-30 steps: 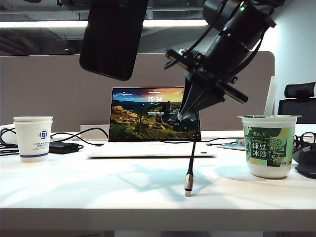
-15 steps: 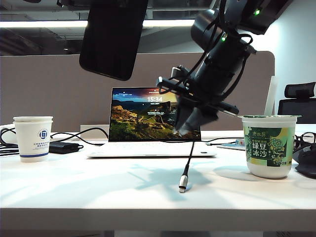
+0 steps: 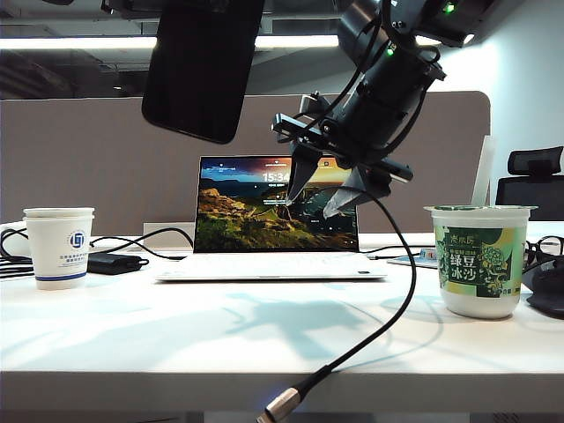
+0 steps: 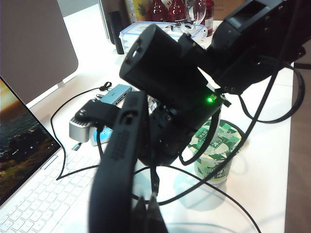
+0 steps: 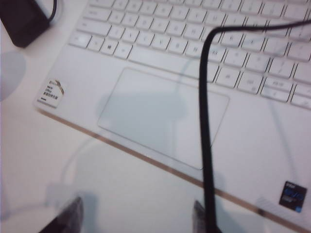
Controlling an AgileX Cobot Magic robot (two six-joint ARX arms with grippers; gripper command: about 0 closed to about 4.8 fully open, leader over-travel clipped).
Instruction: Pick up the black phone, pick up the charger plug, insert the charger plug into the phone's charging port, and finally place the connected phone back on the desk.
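The black phone (image 3: 203, 66) hangs tilted high above the desk (image 3: 132, 344). In the left wrist view it shows edge-on (image 4: 116, 165), with my left gripper (image 4: 146, 214) shut on it. That gripper itself is above the exterior view's top edge. My right gripper (image 3: 314, 203) hovers open in front of the laptop screen, with nothing between its fingers (image 5: 136, 216). The thin black cable (image 5: 206, 145) runs past one finger and curves down to the charger plug (image 3: 280, 405). The plug's silver tip hangs in front of the desk's front edge. The phone's charging port is not visible.
An open white laptop (image 3: 273, 220) stands mid-desk; its trackpad (image 5: 160, 116) lies under my right gripper. A paper cup (image 3: 59, 247) and a black power brick (image 3: 113, 263) are at the left. A green-labelled tub (image 3: 480, 260) stands at the right.
My right gripper has opened and let go of the cable. The charger plug has dropped from above mid-desk to beyond the front edge. The phone has not moved.
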